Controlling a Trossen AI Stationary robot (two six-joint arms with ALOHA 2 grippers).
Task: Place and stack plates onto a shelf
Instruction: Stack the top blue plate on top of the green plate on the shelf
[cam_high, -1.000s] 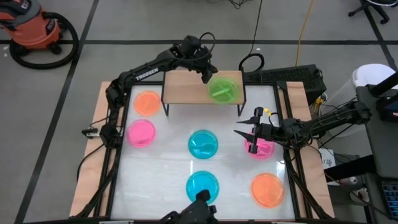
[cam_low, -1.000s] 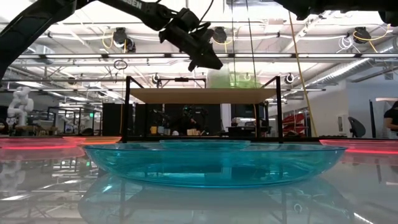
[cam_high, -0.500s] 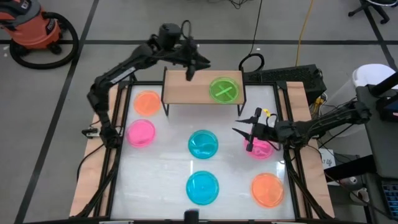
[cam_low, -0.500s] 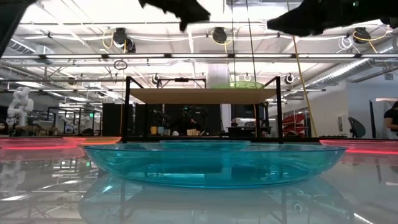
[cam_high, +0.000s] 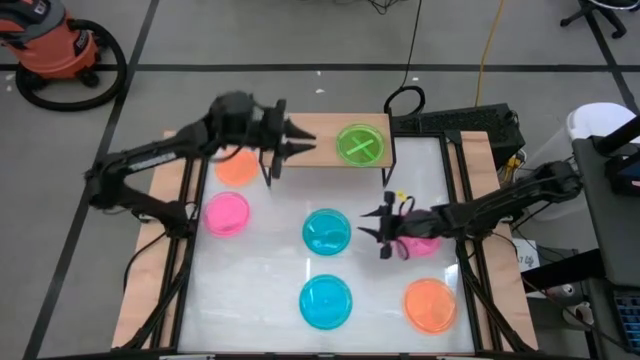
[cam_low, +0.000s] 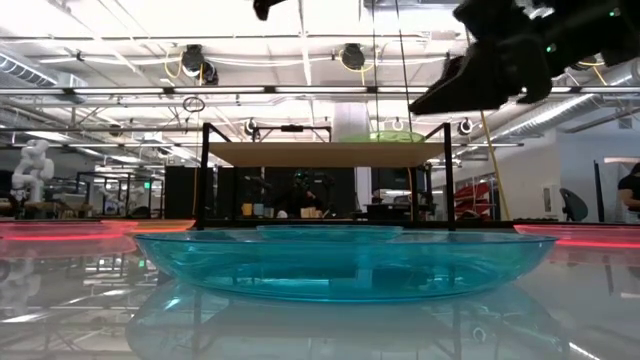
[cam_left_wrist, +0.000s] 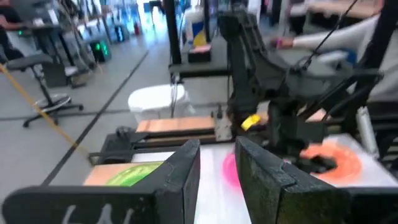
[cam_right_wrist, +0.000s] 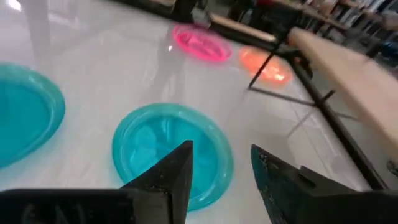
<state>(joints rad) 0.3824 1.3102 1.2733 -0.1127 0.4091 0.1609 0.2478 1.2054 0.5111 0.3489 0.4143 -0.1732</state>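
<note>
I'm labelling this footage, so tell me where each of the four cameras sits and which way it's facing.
High view: above the table, looking straight down on the shelf, the plates and both arms.
Low view: at table-top height, facing across a blue plate to the shelf; the right tool shows at the top.
Left wrist view: on the left arm, looking past the left tool toward the right arm.
Right wrist view: on the right arm, looking past the right tool down at a blue plate.
Shared: high and low views both show the green plate on the shelf.

One plate (cam_high: 360, 144) on shelf (cam_high: 310, 152) (right end)
</note>
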